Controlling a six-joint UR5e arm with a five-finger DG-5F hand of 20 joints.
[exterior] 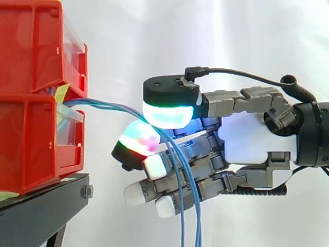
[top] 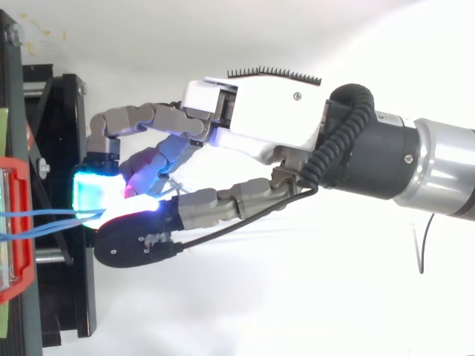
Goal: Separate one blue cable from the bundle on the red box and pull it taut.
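The hand (exterior: 252,139) is closed to a pinch, two glowing pads (exterior: 167,117) pressed on the blue cables (exterior: 108,106), whose loose lengths hang down across its other, half-curled fingers (exterior: 141,193). Beyond the pads the strands run almost level into the gap between the stacked red bins (exterior: 31,149) on the black stand (exterior: 41,211). Whether the pinch holds one strand or several I cannot tell, so a pull might tauten the whole bundle, or a thin strand slip out.
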